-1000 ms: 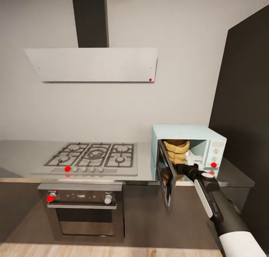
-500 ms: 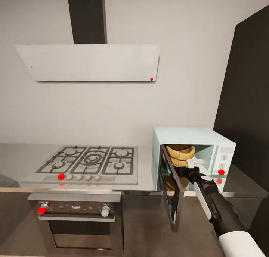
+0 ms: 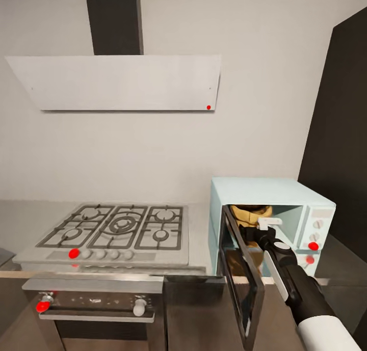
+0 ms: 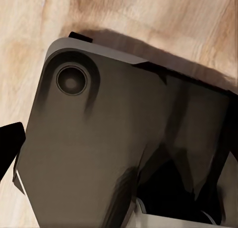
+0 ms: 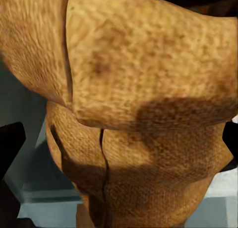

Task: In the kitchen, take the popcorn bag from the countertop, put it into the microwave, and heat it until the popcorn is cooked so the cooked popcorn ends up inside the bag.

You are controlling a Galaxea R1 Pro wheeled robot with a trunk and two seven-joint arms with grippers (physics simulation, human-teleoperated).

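I have the right gripper [image 3: 261,227] reaching through the open doorway of the microwave [image 3: 265,190], whose door [image 3: 243,279] hangs swung out just to the left of my forearm. The popcorn bag [image 3: 250,213] sits inside the cavity, directly ahead of the fingers and touching or very near them. In the right wrist view the popcorn bag [image 5: 134,114] is wrinkled tan cloth with a rolled rim folded over its upper part.

Handling judgement: the sack looks soft and light, likely to crumple and shift under pressure rather than resist. I would take hold at the narrower waist below the rolled rim, with moderate squeeze, and keep it upright so the contents stay in.

Gripper state: the right fingers are parted wide; the bag is between and behind them. The left gripper is open too; the left wrist view gives dark robot bodywork over a wooden floor [image 4: 148,19].

Hidden: the popcorn itself, the bag's label, the cavity floor beneath the sack.
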